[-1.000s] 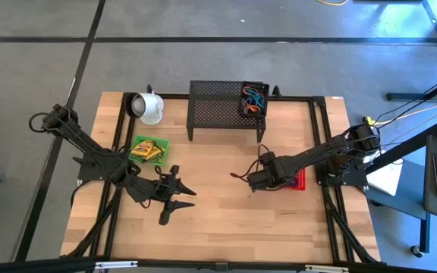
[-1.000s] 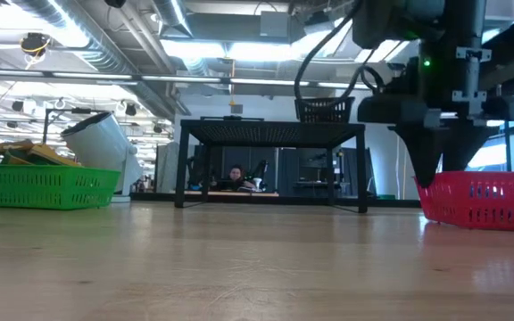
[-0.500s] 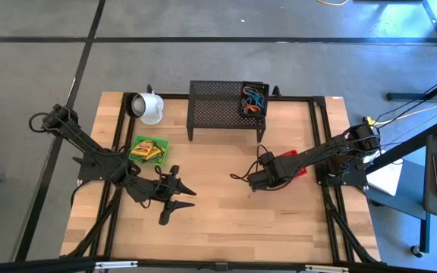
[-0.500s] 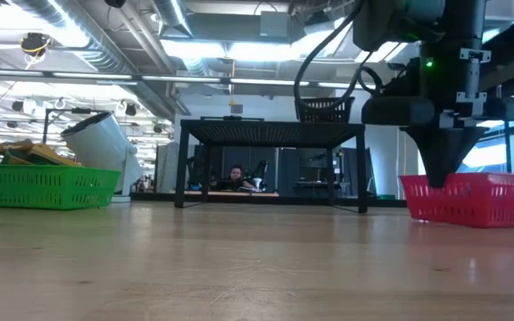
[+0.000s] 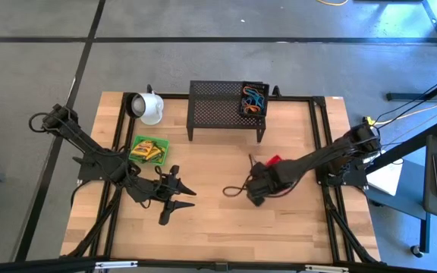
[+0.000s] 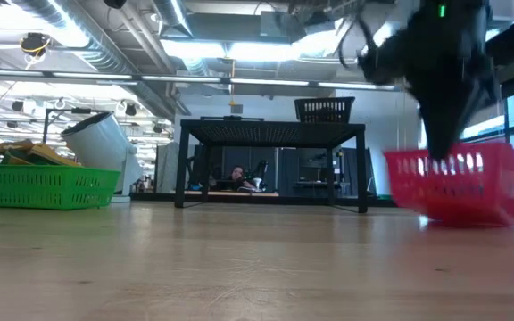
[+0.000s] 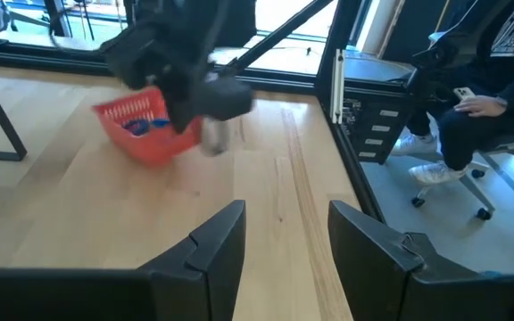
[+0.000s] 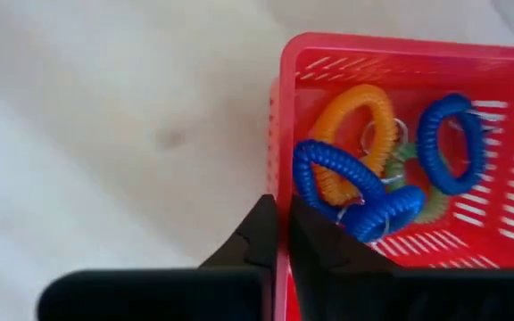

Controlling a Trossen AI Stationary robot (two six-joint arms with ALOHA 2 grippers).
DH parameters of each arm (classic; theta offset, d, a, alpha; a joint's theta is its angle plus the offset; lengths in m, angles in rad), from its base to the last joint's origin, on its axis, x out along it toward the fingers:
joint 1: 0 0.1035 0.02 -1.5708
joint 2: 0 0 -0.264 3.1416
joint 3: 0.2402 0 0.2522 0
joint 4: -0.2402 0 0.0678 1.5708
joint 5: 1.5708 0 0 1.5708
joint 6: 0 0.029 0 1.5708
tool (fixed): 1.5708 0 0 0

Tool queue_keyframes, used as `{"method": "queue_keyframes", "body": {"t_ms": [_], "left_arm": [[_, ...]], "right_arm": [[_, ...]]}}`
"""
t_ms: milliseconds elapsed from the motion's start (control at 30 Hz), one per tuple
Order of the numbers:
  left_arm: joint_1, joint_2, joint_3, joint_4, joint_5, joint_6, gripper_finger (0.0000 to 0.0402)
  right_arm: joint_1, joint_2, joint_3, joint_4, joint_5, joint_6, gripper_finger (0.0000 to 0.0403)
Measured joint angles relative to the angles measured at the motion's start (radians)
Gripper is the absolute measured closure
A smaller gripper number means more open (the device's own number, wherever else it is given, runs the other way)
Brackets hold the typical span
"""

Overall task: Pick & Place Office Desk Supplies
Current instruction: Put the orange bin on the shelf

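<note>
Red basket point(image 8: 471, 152) held lifted by its rim, coiled bands point(image 8: 377, 169) inside.
The right gripper point(image 8: 279, 236) pinches the basket's wall near mid-table; the left gripper point(image 5: 174, 199) rests parted beside the green basket point(image 5: 149, 149) of crayon boxes point(image 5: 150, 150).

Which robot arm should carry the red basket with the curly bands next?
The right one. Its tool is shut on the red basket's rim, with the coiled bands inside. The left tool is open, apart from the basket, nearer the green basket.
</note>
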Motion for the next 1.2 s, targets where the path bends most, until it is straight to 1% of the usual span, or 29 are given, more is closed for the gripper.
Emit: {"method": "queue_keyframes", "body": {"t_ms": [133,267,367,600,733,867,1033,1200], "left_arm": [[0.000,0.000,0.000,0.000,0.000,0.000,0.0247],[0.000,0.000,0.000,0.000,0.000,0.000,0.0247],[0.000,0.000,0.000,-0.001,0.000,0.000,0.0247],[0.000,-0.001,0.000,0.000,0.002,-0.003,0.0247],[-0.001,-0.004,0.000,0.002,0.038,-0.002,0.0247],[-0.001,-0.004,0.000,0.008,0.071,-0.002,0.0247],[-0.001,-0.004,0.000,0.008,0.071,-0.001,0.0247],[-0.001,-0.004,0.000,0.003,0.071,0.001,0.0247]], "right_arm": [[0.055,0.000,0.115,0.002,0.030,-0.176,0.0384],[0.109,0.000,0.239,0.042,0.092,-0.408,0.0388],[0.137,0.000,0.331,0.089,0.150,-0.536,0.0389],[0.133,0.000,0.493,0.125,0.285,-0.773,0.0390],[0.086,0.000,0.551,0.123,0.347,-0.903,0.0389],[0.004,0.000,0.592,0.125,0.390,-1.030,0.0388],[-0.136,0.000,0.602,0.136,0.388,-1.142,0.0387],[-0.275,0.006,0.603,0.139,0.312,-1.180,0.0386]]}}
